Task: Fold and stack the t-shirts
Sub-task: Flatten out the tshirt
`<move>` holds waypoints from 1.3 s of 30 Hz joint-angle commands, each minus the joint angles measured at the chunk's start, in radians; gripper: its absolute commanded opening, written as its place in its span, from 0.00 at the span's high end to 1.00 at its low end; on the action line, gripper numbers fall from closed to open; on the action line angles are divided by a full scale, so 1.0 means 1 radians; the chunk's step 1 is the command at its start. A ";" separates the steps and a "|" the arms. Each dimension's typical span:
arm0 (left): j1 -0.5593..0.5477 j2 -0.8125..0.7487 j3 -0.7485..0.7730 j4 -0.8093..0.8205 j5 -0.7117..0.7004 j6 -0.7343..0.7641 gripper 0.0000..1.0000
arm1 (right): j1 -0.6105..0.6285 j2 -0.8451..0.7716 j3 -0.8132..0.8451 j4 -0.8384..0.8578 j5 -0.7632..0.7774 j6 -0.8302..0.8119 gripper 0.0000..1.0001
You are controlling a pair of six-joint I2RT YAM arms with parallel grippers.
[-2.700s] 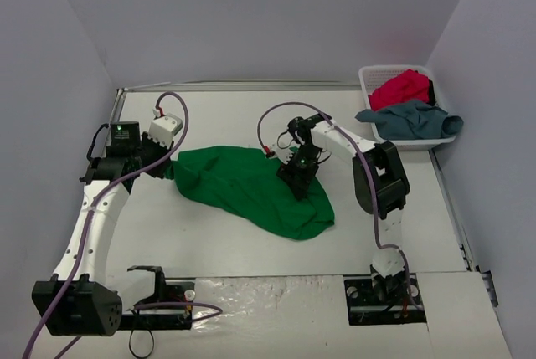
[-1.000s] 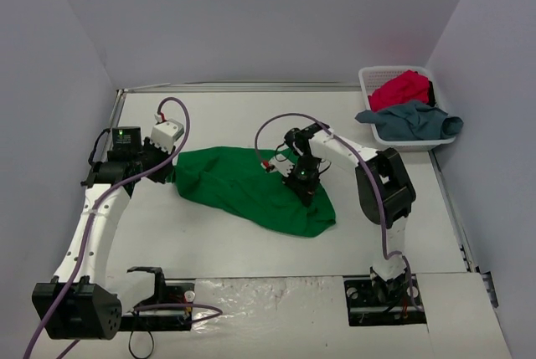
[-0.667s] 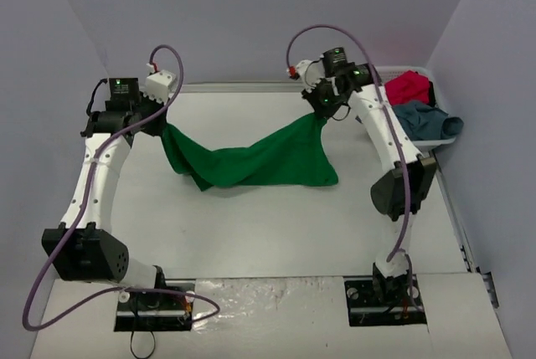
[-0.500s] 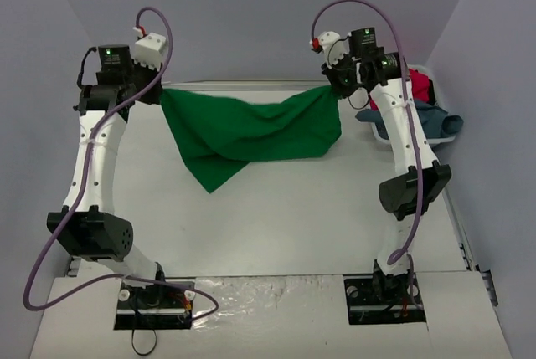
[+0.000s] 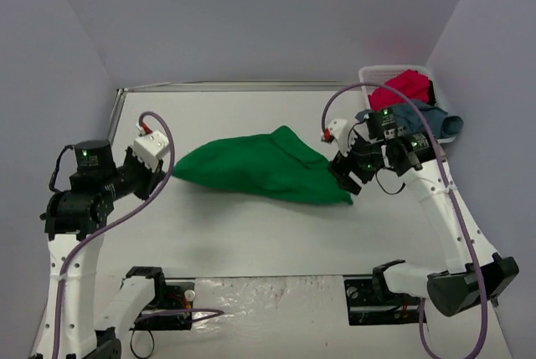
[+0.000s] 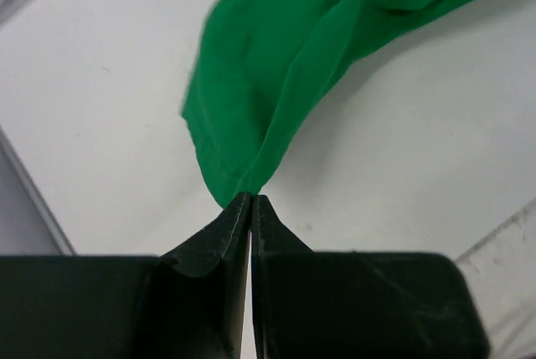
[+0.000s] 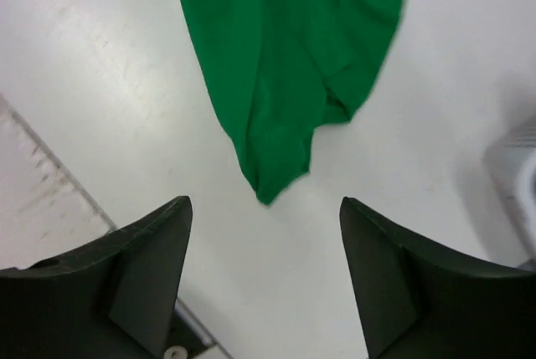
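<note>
1. Green t-shirt (image 5: 260,168) hangs bunched over the bench (image 5: 251,233), its long axis running 9 to 4 o'clock in the overhead view.
2. Left end effector (image 6: 251,202) is clamped on the 9 o'clock corner.
3. Right end effector (image 7: 264,208), fingers spread and empty, hovers just off the 4 o'clock tip, which points toward it.
4. At 2 o'clock, red t-shirt (image 5: 402,87) and grey-blue t-shirt (image 5: 410,120) sit in the basket (image 5: 366,79).

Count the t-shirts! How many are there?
3. The bright green cloth t-shirt hangs over the white table; the crimson red t-shirt and the grey-blue t-shirt are heaped in the white plastic basket, where more may hide.
</note>
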 commanded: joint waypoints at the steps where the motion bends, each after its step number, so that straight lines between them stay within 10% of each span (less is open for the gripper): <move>1: 0.007 -0.018 -0.103 -0.193 0.126 0.191 0.98 | 0.021 -0.007 -0.116 -0.077 -0.029 -0.058 0.31; 6: 0.007 -0.018 -0.129 -0.225 0.175 0.232 0.98 | 0.022 0.097 -0.094 -0.088 -0.053 -0.066 0.24; 22: 0.007 0.030 -0.191 -0.111 0.171 0.168 0.98 | 0.067 0.611 -0.004 -0.059 -0.150 -0.121 0.46; 39: 0.007 0.069 -0.244 0.000 0.161 0.123 0.98 | 0.007 0.770 0.095 -0.007 -0.053 -0.093 0.52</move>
